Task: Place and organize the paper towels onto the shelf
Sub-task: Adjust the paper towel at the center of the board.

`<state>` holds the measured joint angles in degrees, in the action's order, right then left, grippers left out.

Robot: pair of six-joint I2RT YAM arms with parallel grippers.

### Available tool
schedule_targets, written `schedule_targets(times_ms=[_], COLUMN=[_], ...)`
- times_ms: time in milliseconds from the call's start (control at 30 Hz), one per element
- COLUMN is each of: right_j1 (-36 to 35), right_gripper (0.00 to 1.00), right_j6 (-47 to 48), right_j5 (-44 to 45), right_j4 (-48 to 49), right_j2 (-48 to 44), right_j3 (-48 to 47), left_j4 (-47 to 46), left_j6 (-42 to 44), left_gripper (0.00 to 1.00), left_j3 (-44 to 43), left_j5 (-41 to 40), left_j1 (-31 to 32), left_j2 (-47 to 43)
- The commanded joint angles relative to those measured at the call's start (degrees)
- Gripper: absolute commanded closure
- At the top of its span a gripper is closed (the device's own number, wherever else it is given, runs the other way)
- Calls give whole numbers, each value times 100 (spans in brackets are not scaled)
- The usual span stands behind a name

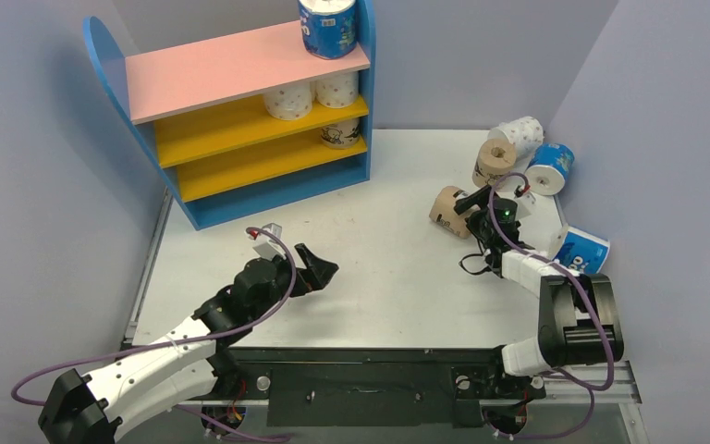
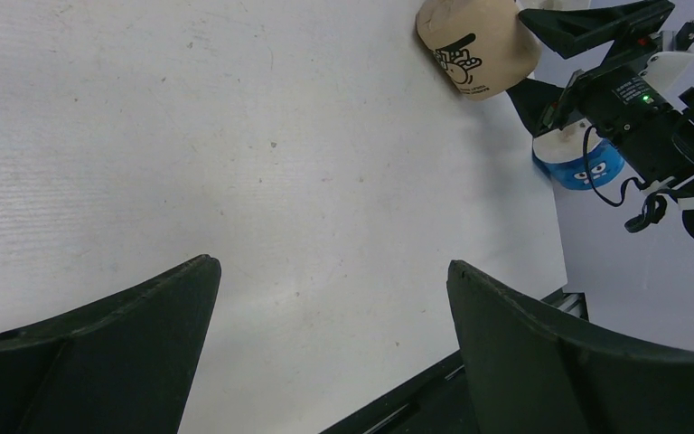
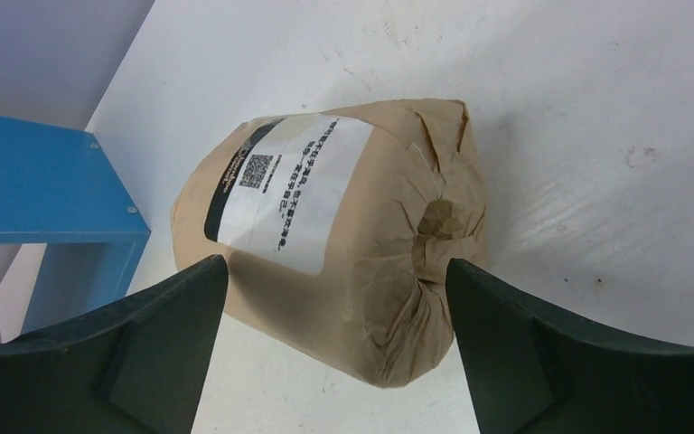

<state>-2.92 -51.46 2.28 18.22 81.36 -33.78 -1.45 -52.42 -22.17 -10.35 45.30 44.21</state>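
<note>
My left gripper (image 2: 330, 271) hung over bare table (image 2: 235, 136), fingers spread wide and holding nothing. My right gripper (image 3: 334, 271) had its fingers apart on either side of a tan roll (image 3: 343, 235) lying on its side. The roll's white label (image 3: 294, 190) carried a QR code and print too small to read. Four loose rolls (image 1: 551, 166) lay nearby. On the shelf (image 1: 106, 65), a blue roll (image 1: 328, 26) stood on the pink top, two dotted rolls (image 1: 288, 99) below it, and one tan printed roll (image 1: 340, 135) lowest.
</note>
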Motion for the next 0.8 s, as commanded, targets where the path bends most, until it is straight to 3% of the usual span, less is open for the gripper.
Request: schedule_targets(times_ms=[0,367,567,767], right_j1=[63,67,51,-111], right_gripper=[15,28,52,61], right_j6=[35,-92,-233,-189], right_j5=[-158,-514,-602,-520], right_j4=[724,1942,2318,2082], right_j2=[294,778,803,362], right_j3=[-240,26,159,322], left_j4=[24,297,451,544], left_j6=[-57,-82,-129,-179], left_gripper=[4,4,4,4], left_j3=[66,143,175,183], left_j5=[-126,-281,-339,-369], left_j1=[21,21,20,17], left_j2=[-158,-411,-535,-579])
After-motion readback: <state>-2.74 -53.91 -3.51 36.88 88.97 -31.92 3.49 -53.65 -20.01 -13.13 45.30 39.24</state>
